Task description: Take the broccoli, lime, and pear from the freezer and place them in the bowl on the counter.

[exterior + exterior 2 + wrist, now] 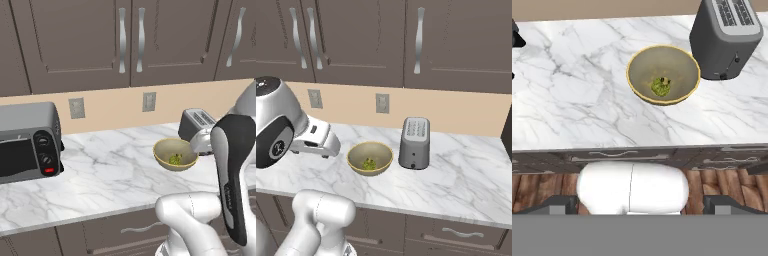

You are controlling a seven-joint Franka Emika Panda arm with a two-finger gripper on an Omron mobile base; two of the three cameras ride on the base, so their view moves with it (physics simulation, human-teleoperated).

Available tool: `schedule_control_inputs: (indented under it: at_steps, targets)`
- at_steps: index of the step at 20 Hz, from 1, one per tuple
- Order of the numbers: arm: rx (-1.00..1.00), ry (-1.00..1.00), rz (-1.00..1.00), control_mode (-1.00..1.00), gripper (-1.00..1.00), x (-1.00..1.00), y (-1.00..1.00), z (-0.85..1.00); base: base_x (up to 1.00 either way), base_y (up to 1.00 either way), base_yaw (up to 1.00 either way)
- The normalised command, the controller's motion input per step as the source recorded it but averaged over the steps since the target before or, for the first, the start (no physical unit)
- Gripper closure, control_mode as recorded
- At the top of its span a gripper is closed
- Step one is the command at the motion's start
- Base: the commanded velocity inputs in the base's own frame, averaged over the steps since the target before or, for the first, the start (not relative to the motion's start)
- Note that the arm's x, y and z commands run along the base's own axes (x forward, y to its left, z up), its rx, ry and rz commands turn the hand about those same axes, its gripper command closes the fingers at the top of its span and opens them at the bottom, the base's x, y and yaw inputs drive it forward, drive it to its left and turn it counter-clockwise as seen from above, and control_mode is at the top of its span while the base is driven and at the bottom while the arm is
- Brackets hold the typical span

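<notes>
the broccoli (pixel 660 86) lies in the bottom of the bowl (pixel 639 64) (pale olive-tan, round), which stands on the marble worktop (pixel 572 95) just beside a grey toaster (pixel 724 37); dark drawers (pixel 612 157) run below.
</notes>
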Motion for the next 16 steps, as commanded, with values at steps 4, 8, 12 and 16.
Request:
schedule_control_inputs:
  at_steps: [4, 8, 12, 16]
  targets:
    - [0.00, 0.00, 0.00, -1.00, -1.00, -0.60, 0.00, 0.62, 0.00, 0.00, 0.00]
    - [0.00, 0.00, 0.00, -1.00, -1.00, -0.48, 0.00, 0.43, 0.00, 0.00, 0.00]
    - [-0.01, 0.00, 0.00, -1.00, -1.00, -0.41, 0.00, 0.31, 0.00, 0.00, 0.00]
    - [0.00, 0.00, 0.00, 1.00, -1.00, -0.17, 0.00, 0.09, -0.08, 0.00, 0.00]
